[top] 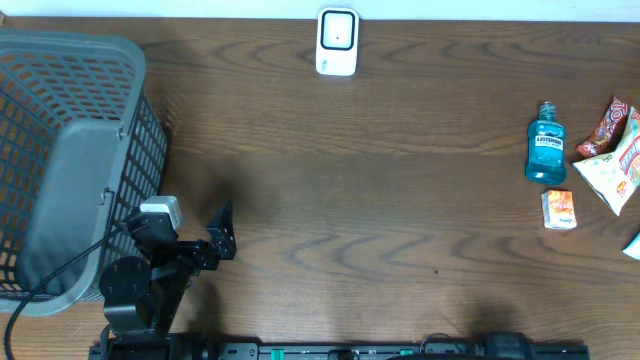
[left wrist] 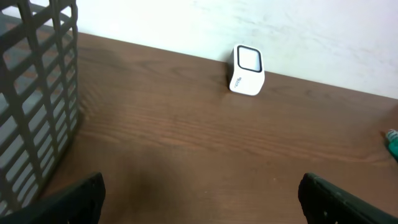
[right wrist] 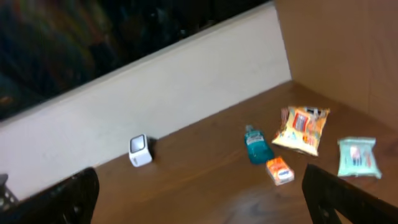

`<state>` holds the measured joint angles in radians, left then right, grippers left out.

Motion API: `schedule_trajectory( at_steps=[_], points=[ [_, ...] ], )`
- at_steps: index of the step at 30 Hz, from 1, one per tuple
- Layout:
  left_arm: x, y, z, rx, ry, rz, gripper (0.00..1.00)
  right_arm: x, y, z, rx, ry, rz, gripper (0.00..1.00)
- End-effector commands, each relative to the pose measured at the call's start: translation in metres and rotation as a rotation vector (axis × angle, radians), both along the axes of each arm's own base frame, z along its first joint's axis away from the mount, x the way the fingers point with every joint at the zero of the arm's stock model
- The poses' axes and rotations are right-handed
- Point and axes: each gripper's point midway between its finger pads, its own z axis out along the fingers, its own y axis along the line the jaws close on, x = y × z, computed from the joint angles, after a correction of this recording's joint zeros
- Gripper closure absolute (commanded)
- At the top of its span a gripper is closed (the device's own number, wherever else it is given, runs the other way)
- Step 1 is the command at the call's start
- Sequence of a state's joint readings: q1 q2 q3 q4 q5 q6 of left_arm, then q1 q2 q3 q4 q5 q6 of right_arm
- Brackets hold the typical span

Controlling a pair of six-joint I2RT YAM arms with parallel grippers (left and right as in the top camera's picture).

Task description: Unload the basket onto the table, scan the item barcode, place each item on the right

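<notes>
Dark wood-grain table (top: 380, 200); pale wall (left wrist: 323, 31) behind

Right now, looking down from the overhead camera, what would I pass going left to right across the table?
Grey plastic mesh basket → small white box-shaped scanner → blue mouthwash bottle → white-and-yellow snack bag.

Surface (top: 380, 200): brown, with darker wavy wood grain. Basket (top: 60, 80): grey, open grid pattern on its walls. Scanner (top: 337, 42): white, with a black-framed window. Bottle (top: 546, 145): blue-green, with a white label. Box (top: 559, 209): orange and white. Bag (top: 615, 165): white with orange and red print. Packet (top: 607, 125): red-brown. Pouch (right wrist: 357, 157): pale green. Left claw (left wrist: 200, 196) and right claw (right wrist: 199, 193): black.
</notes>
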<state>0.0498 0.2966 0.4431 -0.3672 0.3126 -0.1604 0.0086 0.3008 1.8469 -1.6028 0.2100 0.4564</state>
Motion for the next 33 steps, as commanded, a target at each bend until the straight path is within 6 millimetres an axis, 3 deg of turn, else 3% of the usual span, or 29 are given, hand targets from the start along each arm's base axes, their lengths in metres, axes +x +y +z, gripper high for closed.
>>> schedule_trajectory(
  at_steps=[1, 8, 18, 23, 27, 33],
  points=[
    [-0.001, -0.002, 0.001, -0.005, -0.003, -0.01, 0.01, 0.002, -0.014, -0.023, 0.138, -0.03, -0.116, 0.01],
    [-0.001, -0.002, 0.001, -0.005, -0.003, -0.01, 0.01, 0.04, -0.018, -0.063, 0.143, -0.038, -0.182, 0.01],
    [-0.001, -0.002, 0.001, -0.005, -0.003, -0.01, 0.01, 0.125, -0.037, -0.089, 0.137, -0.052, -0.273, 0.01],
    [-0.001, -0.002, 0.001, -0.005, -0.003, -0.01, 0.01, 0.161, -0.047, -0.114, 0.131, -0.043, -0.324, 0.01],
    [-0.001, -0.002, 0.001, -0.005, -0.003, -0.01, 0.01, 0.183, -0.051, -0.137, 0.127, -0.02, -0.34, 0.01],
    [-0.001, -0.002, 0.001, -0.005, -0.003, -0.01, 0.01, 0.21, -0.052, -0.153, 0.132, -0.062, -0.337, 0.01]
  ],
)
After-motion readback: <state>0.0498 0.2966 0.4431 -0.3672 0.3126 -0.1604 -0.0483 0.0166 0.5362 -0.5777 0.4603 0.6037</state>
